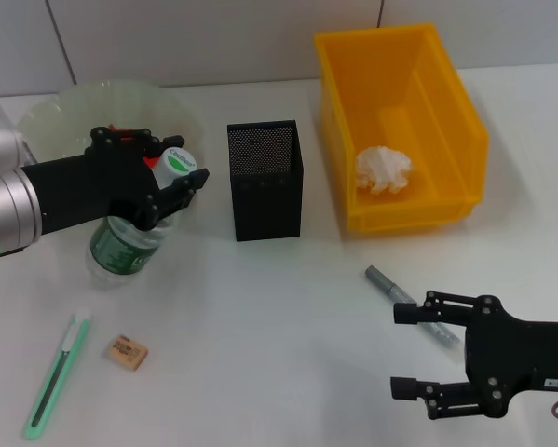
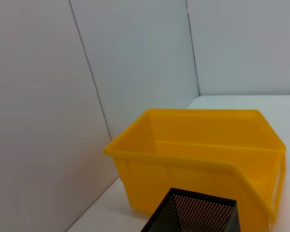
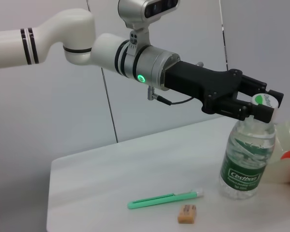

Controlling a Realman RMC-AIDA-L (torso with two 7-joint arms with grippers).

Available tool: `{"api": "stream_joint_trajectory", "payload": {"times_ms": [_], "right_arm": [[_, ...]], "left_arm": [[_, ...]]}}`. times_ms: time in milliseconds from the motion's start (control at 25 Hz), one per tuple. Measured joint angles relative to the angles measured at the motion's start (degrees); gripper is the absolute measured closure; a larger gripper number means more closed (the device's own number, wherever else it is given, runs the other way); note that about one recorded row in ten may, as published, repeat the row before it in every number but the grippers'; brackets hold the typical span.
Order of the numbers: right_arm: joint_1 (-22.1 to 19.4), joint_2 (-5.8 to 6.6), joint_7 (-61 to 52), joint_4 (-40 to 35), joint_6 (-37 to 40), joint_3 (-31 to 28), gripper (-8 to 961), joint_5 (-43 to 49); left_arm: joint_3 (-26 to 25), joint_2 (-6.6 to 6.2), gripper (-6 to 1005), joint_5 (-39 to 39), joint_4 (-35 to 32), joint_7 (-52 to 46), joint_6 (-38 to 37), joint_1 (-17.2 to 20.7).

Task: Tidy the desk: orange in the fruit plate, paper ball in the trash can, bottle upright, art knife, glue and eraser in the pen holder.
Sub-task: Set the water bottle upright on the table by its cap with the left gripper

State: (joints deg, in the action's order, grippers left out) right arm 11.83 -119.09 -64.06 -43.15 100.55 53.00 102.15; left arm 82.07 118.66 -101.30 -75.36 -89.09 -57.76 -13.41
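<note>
Gripping: left gripper (image 1: 174, 186) clamps bottle (image 1: 129, 237) neck, bottle upright near worktop's left edge.
Right gripper (image 1: 411, 351): fingers apart, near front-right corner, beside glue (image 1: 400, 293).

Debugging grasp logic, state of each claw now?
Left claw: shut on the bottle at its neck.
Right claw: open, empty, near the glue.

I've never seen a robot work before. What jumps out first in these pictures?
The black left hand stands out first, clamped on the neck of a water bottle standing upright on the white desk in front of a pale fruit plate. Next comes the bright yellow bin at the back right, holding a crumpled paper ball, with a black mesh pen holder beside it.
</note>
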Motion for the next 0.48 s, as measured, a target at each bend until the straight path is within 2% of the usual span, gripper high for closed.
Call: {"api": "stream_joint_trajectory", "payload": {"times_ms": [480], "right_arm": [[1.0, 0.09, 0.1, 1.0, -0.1, 0.0, 134, 0.2]], "left_arm": [[-0.7, -0.07, 564, 2.4, 0.1, -0.1, 1.1, 1.6]]}}
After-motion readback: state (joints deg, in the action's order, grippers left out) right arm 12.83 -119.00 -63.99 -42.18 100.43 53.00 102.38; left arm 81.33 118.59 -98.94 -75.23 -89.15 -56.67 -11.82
